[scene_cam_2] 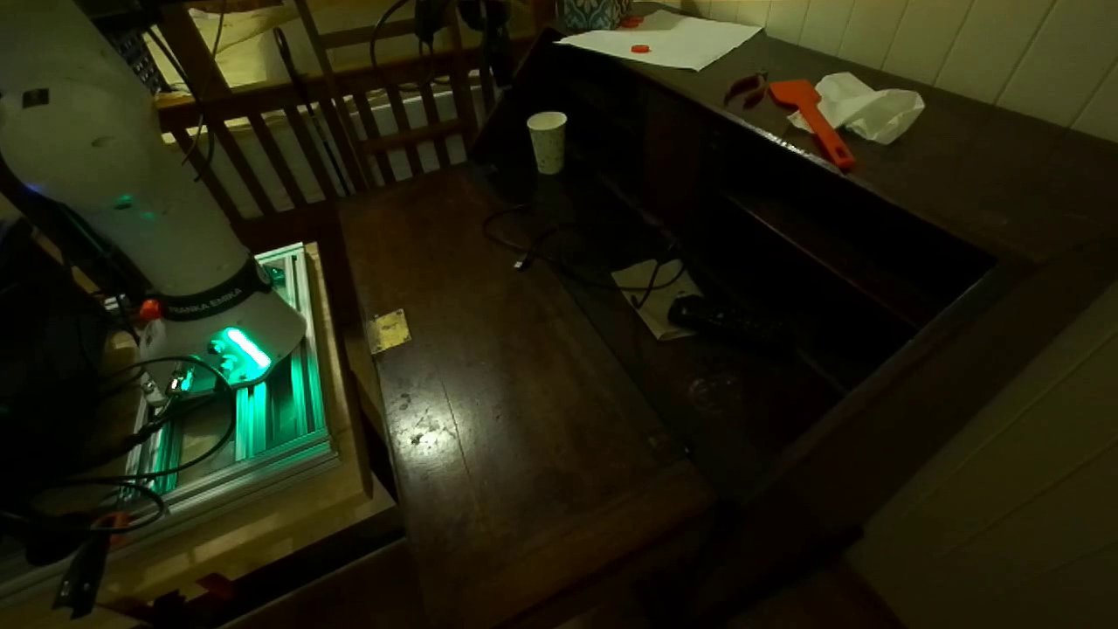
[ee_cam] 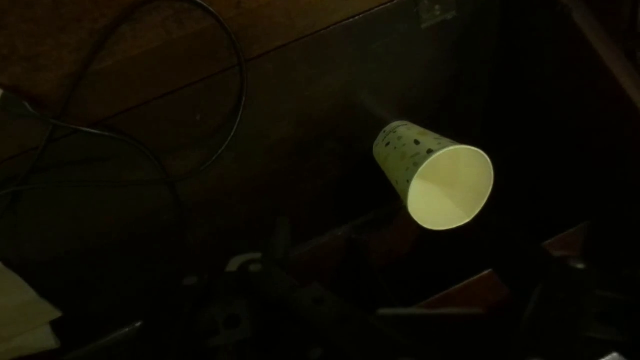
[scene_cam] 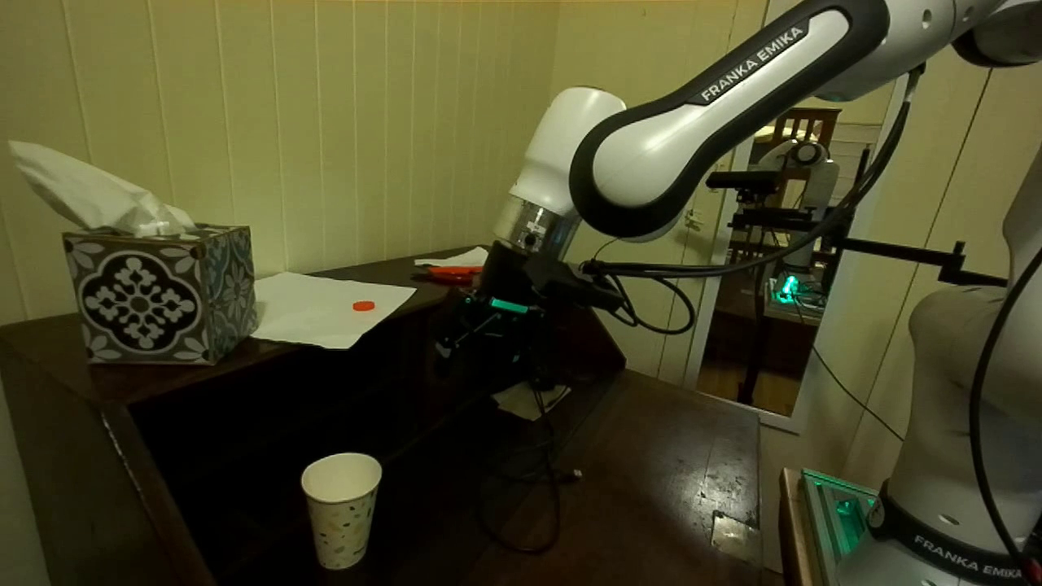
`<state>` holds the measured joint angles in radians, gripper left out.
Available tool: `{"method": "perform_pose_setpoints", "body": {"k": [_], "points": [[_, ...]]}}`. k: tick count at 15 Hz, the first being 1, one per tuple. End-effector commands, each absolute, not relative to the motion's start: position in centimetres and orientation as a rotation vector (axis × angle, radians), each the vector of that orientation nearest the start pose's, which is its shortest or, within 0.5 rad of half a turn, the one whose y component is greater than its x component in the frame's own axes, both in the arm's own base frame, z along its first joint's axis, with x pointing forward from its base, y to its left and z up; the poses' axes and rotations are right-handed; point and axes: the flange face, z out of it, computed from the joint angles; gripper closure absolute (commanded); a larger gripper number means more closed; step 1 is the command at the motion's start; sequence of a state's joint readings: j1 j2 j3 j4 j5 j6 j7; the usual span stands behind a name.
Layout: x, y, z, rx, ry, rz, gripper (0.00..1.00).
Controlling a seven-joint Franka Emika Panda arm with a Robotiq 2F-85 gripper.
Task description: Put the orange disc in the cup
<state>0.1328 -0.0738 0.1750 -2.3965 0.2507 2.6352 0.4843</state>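
The orange disc (scene_cam: 364, 306) lies flat on white paper on the desk's top shelf; an exterior view also shows the disc (scene_cam_2: 641, 49). The white speckled paper cup (scene_cam: 342, 513) stands upright in the lower desk area, and an exterior view also shows the cup (scene_cam_2: 548, 144). In the wrist view the cup (ee_cam: 450, 187) is right of centre, its mouth toward the camera and empty. My gripper (scene_cam: 482, 352) hangs near the shelf's front edge, right of the disc and above the cup's level. Its fingers look apart with nothing between them, though they are very dark.
A patterned tissue box (scene_cam: 159, 297) stands beside the paper (scene_cam: 317, 325). A red-orange tool (scene_cam_2: 812, 122) and crumpled tissue (scene_cam_2: 869, 109) lie on the shelf. Another red piece (scene_cam_2: 631, 21) is by the box. A cable (scene_cam_2: 568, 240) and a dark remote-like object (scene_cam_2: 721, 316) lie below.
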Motion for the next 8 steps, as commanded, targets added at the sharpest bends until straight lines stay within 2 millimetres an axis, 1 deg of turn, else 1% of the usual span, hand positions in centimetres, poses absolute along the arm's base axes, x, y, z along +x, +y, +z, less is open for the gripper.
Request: {"method": "perform_pose_setpoints", "body": {"k": [1, 4, 5, 8], "points": [[51.0, 16.2, 40.5, -2.814, 0.458, -0.467, 0.0], [53.5, 16.8, 43.8, -2.81, 0.386, -0.603, 0.0], [54.6, 16.9, 44.8, -2.817, 0.344, -0.663, 0.0], [58.0, 17.2, 46.9, -2.836, 0.23, -0.826, 0.0]]}}
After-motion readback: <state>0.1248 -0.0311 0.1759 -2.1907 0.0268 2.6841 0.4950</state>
